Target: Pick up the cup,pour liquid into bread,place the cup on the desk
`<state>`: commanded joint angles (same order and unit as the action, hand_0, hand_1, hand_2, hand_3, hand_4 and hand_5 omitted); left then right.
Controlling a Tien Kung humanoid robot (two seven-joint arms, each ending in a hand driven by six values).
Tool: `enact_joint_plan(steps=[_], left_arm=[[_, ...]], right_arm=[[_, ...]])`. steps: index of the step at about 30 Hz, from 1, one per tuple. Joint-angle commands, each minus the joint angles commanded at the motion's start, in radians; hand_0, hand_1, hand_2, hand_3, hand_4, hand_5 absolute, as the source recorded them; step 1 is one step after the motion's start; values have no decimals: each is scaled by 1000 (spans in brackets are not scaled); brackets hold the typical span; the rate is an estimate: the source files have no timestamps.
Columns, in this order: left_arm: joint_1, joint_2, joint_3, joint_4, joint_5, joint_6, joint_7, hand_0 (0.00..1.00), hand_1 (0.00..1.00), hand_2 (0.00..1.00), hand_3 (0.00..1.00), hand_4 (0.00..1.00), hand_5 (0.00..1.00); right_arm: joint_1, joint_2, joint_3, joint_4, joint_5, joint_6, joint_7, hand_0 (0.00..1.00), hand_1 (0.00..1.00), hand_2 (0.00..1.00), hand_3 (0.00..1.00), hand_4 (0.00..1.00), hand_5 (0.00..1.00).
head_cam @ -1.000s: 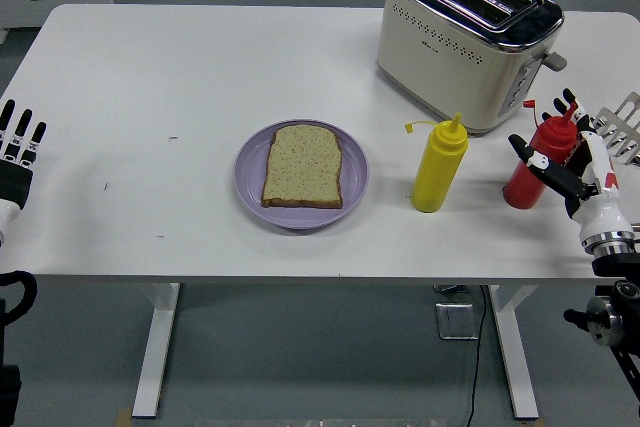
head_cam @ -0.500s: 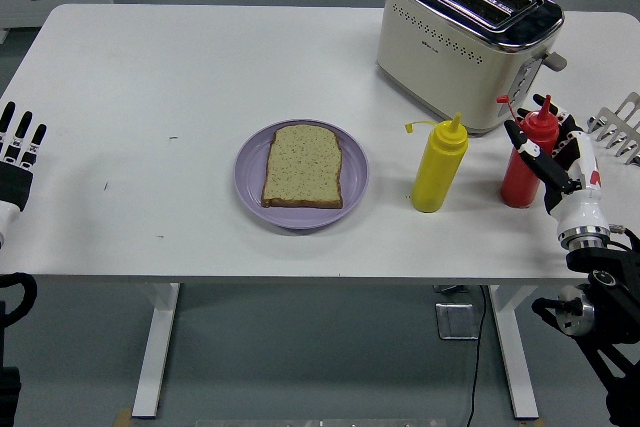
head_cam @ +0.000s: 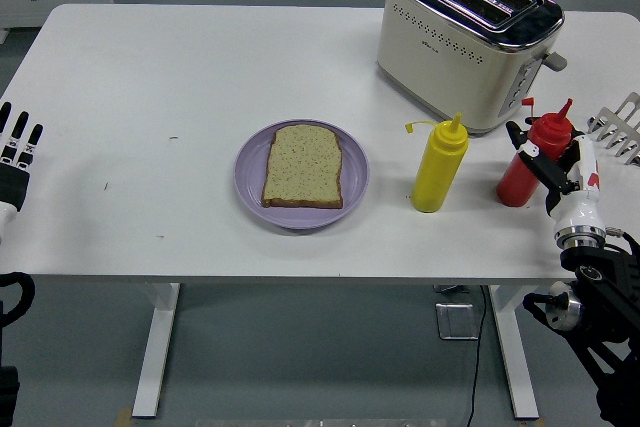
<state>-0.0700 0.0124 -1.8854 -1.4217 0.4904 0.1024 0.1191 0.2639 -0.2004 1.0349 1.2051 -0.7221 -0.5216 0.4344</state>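
Gripping the red squeeze bottle (head_cam: 528, 162), the right hand (head_cam: 560, 169) now has its fingers curled round the upper body of it, and the bottle leans with its nozzle tipped toward the wrist side. A second ago the same bottle stood lower and nearer the desk edge with the fingers only closing on it; half a second ago it was upright inside the hand. So the grasp has firmed and the bottle has shifted slightly away from the robot. Whether its base is off the desk (head_cam: 200, 77) or only rocking on it, I cannot tell from this view.

No cup is visible; the red bottle serves as the task's container. Just beyond the fingertips, to the hand's inner side, stands the yellow squeeze bottle (head_cam: 438, 168), close but apart from the red one. Farther that way lies the slice of bread (head_cam: 303, 166) on the purple plate (head_cam: 250, 172), well apart from the hand. A toaster (head_cam: 468, 37) sits ahead of the hand.

By my reading, the pick-up is nearly done and the carry toward the bread comes next; passing the yellow bottle without knocking it is the risk.

The left hand (head_cam: 17, 152) hovers at the left desk edge, fingers straight and empty, unchanged.
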Motion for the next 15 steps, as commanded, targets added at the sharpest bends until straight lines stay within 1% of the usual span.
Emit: enact_joint_plan(steps=[1,4,6,7,12,13,15], left_arm=[[0,0,0,0,0,0,0,800,778,779,711,613,998],[0,0,-2,0,0,0,0,800,778,779,711,613,998],[0,-1,-3,0,0,1,0,800,778,779,711,613,998],[0,-1,-3,0,0,1,0,800,778,779,711,613,998],[0,-1,-3,0,-1,1,0,800,778,779,711,613,998],[0,-1,-3,0,-1,1,0,800,777,778,710,610,998],[0,-1,-3,1,0,1,0,800,777,778,710,610,998]], right_arm=[[1,1,-2,-2,5,-7,6,298,260,283,333,895,214],[6,4,-8,-7,24,-33,29,298,260,283,333,895,214],[9,6,-8,-11,32,-42,38,298,260,283,333,895,214],[9,6,-8,-12,33,-44,39,188,149,205,255,898,215],[13,8,-11,-15,59,-41,36,188,149,205,255,898,215],[13,8,-13,-15,70,-37,37,132,102,171,232,896,230],[13,9,-14,-15,78,-35,37,132,102,171,232,896,230]])
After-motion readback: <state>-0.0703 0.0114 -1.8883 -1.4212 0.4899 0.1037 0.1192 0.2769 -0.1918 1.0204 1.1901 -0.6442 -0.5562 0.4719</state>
